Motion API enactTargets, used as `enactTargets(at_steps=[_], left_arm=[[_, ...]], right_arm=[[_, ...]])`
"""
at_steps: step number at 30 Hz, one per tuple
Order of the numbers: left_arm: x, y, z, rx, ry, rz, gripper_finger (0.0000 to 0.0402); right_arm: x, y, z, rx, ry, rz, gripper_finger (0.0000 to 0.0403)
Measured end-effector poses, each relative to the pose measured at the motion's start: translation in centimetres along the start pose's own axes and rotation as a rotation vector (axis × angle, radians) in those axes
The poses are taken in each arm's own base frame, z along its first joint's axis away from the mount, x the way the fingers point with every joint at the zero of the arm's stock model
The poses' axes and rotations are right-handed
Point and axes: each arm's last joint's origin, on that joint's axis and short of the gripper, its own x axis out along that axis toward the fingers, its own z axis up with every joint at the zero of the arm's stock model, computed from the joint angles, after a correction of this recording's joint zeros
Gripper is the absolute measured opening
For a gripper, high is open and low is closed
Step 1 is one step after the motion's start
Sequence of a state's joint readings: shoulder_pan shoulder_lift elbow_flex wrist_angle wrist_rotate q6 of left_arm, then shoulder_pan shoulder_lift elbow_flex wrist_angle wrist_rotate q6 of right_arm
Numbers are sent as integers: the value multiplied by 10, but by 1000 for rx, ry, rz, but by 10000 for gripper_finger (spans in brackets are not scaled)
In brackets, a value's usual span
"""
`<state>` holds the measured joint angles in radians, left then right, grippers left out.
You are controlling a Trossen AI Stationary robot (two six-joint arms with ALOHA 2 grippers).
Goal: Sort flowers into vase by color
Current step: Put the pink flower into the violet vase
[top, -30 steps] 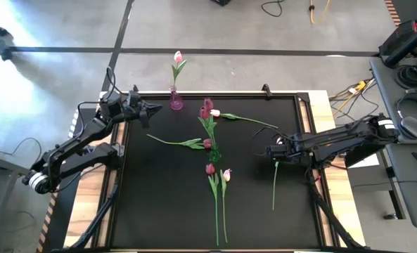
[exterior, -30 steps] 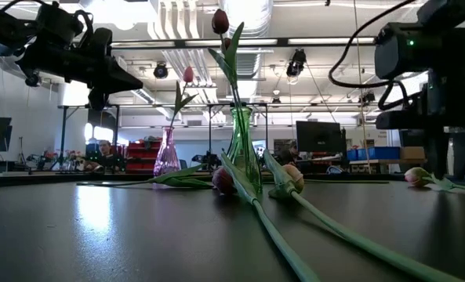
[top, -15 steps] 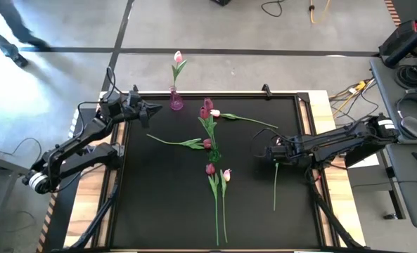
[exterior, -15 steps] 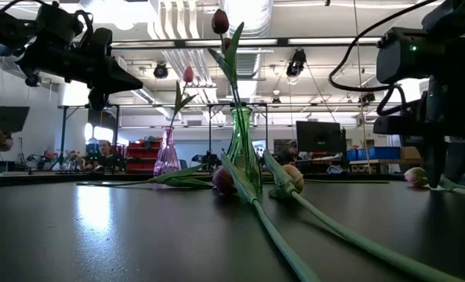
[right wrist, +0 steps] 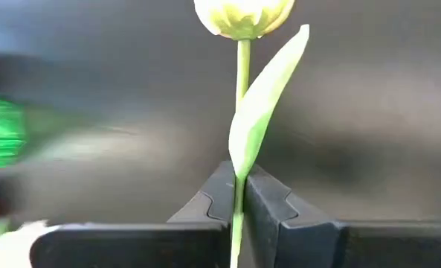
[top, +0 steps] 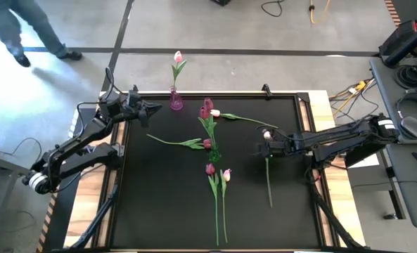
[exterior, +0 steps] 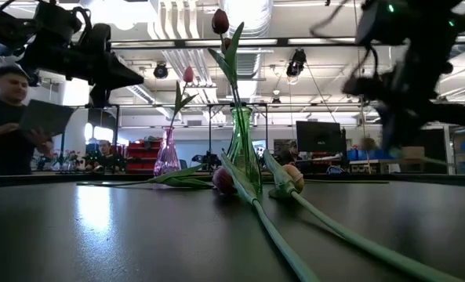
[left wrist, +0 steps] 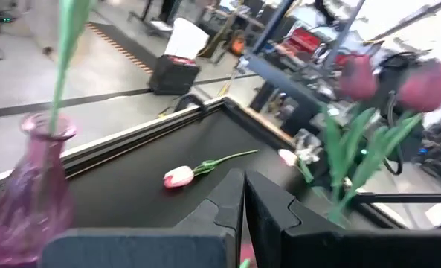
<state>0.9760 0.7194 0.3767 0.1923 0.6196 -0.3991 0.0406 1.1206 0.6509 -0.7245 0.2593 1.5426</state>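
Low view blurs my right arm, so the grip is hard to read there, and the held stem cannot be traced. In the right wrist view my right jaws [right wrist: 237,195] are clamped on the green stem of a pale tulip [right wrist: 244,13], its head partly cut off by the frame edge. From above, that tulip [top: 267,135] hangs from the right jaws [top: 266,149] well to the right of the green vase [top: 212,149], its stem trailing toward the bench's [top: 159,197] front edge. My left jaws [top: 157,108] are shut on nothing, just beside the pink vase [top: 175,101], left of the green vase. The pink vase carries one pale tulip [top: 178,57]; the green vase carries dark tulips [top: 206,107]. Other flowers [top: 217,173] lie around the green vase.
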Motion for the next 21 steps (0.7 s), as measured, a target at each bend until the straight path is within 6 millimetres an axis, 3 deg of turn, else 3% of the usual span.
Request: enactTargets(at_steps=[5, 10, 17, 21], left_arm=[[0, -6, 9, -7, -17, -61, 0], [-1, -17, 31, 36, -44, -125, 0], [-1, -36, 72, 91, -64, -219, 0], [2, -43, 95, 104, -76, -209, 2]], right_arm=[[-41, 40, 20, -125, -143, 153, 13], [-95, 74, 50, -252, -316, 287, 13], [-186, 99, 95, -440, -640, 388, 13], [-224, 114, 115, -600, -832, 437, 13]])
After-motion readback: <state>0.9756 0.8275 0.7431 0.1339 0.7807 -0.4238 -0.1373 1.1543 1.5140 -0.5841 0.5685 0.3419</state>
